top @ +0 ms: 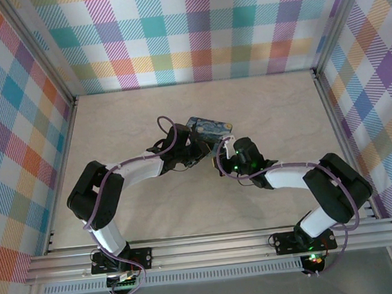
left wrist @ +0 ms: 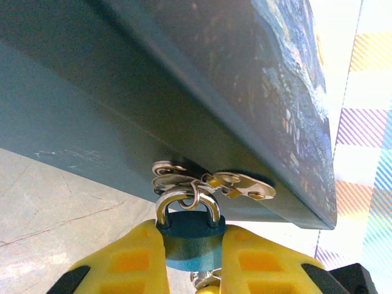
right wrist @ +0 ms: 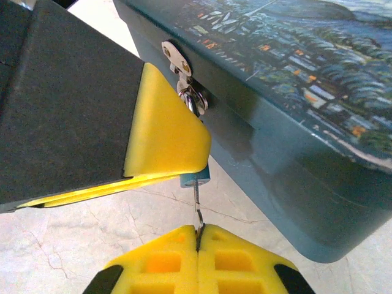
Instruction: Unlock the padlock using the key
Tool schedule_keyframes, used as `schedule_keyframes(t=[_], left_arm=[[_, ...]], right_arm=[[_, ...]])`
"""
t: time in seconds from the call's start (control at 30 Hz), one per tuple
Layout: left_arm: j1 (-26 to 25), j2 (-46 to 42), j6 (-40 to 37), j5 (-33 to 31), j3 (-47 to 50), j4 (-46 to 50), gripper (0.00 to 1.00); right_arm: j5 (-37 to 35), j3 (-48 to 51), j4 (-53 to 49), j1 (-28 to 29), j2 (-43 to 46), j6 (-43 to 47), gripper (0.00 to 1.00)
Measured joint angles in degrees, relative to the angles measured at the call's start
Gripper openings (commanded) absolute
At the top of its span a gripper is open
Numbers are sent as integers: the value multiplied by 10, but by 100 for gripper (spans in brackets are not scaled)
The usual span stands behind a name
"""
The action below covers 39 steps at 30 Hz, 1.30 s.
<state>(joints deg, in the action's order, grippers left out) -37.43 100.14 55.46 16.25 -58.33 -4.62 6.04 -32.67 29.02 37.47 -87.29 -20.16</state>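
Observation:
The small blue padlock [left wrist: 191, 240] hangs by its silvery shackle [left wrist: 187, 202] from the metal hasp [left wrist: 242, 184] on the side of the blue painted tin [left wrist: 184, 79]. My left gripper [left wrist: 193, 260] is shut on the padlock's body, one yellow pad on each side. In the right wrist view a corner of the padlock [right wrist: 196, 179] pokes out under the left gripper's yellow finger [right wrist: 162, 122]. The thin grey key [right wrist: 197, 205] runs from its underside down into my right gripper [right wrist: 198, 231], which is shut on the key. From above, both grippers meet at the tin's near side [top: 213, 149].
The tin [top: 208, 127] lies mid-table on the pale marbled surface [top: 111, 127]. Checked walls [top: 191, 29] enclose the back and sides. Both arms bend inward from their bases at the near rail [top: 205, 247].

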Motion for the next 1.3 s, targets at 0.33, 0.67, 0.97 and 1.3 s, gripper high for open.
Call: schedule_keyframes(t=[0.33, 0.67, 0.97, 1.3], left_arm=[[0, 0, 18, -4, 0, -15, 13], [0, 1, 28, -7, 0, -23, 13], [0, 18, 40, -12, 0, -52, 13], [0, 38, 54, -5, -4, -77, 13]], right_arm=[[2, 0, 16, 0, 0, -10, 0], [0, -3, 17, -3, 0, -8, 0], [-10, -13, 17, -10, -18, -6, 0], [-6, -28, 24, -27, -45, -4, 0]])
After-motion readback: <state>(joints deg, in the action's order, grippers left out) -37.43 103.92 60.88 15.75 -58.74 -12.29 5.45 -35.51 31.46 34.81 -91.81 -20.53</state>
